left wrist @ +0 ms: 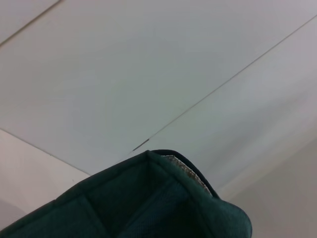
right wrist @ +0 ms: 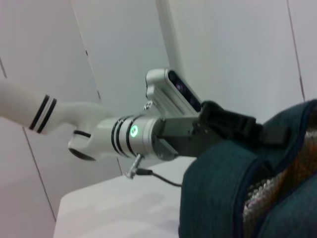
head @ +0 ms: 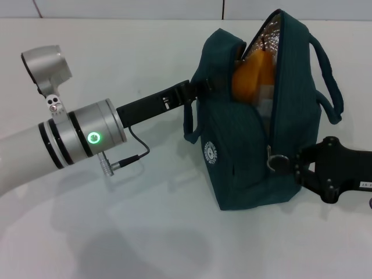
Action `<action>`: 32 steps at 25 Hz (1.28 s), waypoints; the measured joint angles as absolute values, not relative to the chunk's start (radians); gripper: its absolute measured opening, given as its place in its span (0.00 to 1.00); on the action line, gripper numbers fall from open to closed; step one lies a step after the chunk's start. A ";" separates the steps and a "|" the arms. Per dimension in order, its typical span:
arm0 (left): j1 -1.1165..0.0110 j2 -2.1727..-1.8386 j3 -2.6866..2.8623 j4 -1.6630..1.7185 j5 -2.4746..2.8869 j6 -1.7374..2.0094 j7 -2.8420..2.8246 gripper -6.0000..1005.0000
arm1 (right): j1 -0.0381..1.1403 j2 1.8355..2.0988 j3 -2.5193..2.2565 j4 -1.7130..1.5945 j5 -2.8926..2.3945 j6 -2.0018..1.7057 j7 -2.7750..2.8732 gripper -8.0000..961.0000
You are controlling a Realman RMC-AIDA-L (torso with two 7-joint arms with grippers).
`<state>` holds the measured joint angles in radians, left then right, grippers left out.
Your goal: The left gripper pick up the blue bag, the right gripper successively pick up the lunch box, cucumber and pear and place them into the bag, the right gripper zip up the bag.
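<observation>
The blue bag stands upright on the white table, its top gaping and showing foil lining. The orange-yellow pear sits inside near the top. A pale sliver under it looks like the lunch box. The cucumber is hidden. My left gripper is shut on the bag's left upper rim, and the same hold shows in the right wrist view. My right gripper is at the bag's right side, shut on the ring zipper pull. The left wrist view shows only the bag's corner.
The white table spreads in front of and to the left of the bag. A cable hangs under the left wrist. Two padded handles stick out from the bag's sides.
</observation>
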<state>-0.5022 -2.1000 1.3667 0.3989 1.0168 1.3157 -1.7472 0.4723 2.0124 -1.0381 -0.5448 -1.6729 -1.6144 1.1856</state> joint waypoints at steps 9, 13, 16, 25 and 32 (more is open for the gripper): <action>-0.502 -2.100 1.367 0.399 1.017 1.316 -1.747 0.06 | 0.460 2.010 -1.037 -0.576 -1.649 -1.638 1.184 0.02; -0.502 -2.100 1.367 0.399 1.017 1.316 -1.747 0.06 | 0.453 2.009 -1.036 -0.581 -1.607 -1.661 1.169 0.02; -0.502 -2.100 1.367 0.399 1.017 1.316 -1.747 0.06 | 0.445 2.006 -1.036 -0.584 -1.569 -1.682 1.158 0.02; -0.500 -2.099 1.367 0.399 1.017 1.316 -1.745 0.06 | 0.446 2.013 -0.992 -0.604 -1.527 -1.692 1.151 0.03; -0.500 -2.098 1.367 0.399 1.017 1.318 -1.735 0.06 | 0.463 2.014 -0.994 -0.600 -1.481 -1.683 1.138 0.03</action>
